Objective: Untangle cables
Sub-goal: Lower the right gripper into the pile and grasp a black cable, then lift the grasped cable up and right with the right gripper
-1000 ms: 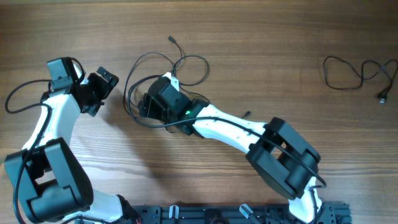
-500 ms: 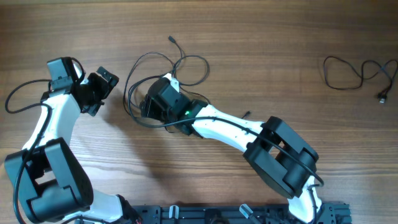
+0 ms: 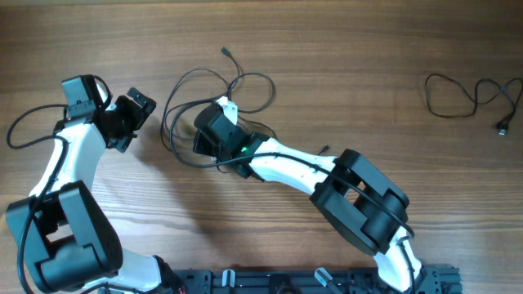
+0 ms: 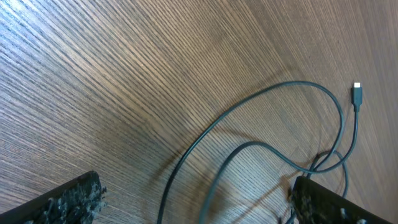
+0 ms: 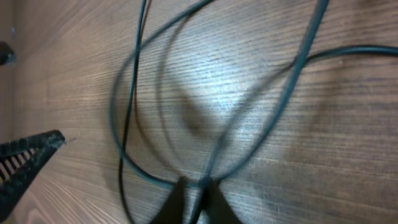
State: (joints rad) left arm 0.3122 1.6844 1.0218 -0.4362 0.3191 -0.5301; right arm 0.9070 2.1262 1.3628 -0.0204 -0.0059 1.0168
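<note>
Overhead: the tangled cables [image 3: 260, 77] lie in loose overlapping loops left of centre on the counter [image 3: 351, 49]. A separate cable [image 3: 428, 91] sits well apart at the far right edge. The right fingers [image 3: 201, 139] are down inside the tangle, mostly hidden under their own wrist. The left fingers [image 3: 140, 104] hover just beside the loops, spread wide and holding nothing. Left wrist: both fingers [image 4: 68, 199] stand far apart at the lower corners, with curved strands [image 4: 249, 102] and a white-tipped plug [image 4: 357, 94] lying on the wood between and beyond them. Right wrist: the fingers [image 5: 177, 202] are pressed together at the bottom edge, seemingly nipping one strand [image 5: 297, 59] where several cross; the picture is blurred, so how many strands are caught cannot be told. Judgement: the pull should go slowly and low, out through the open side of the loops, with a watch on whether neighbouring loops drag along. If they do, the free left arm is best brought down to pin a loop against the counter. A fast lift risks cinching the crossings tighter.
</note>
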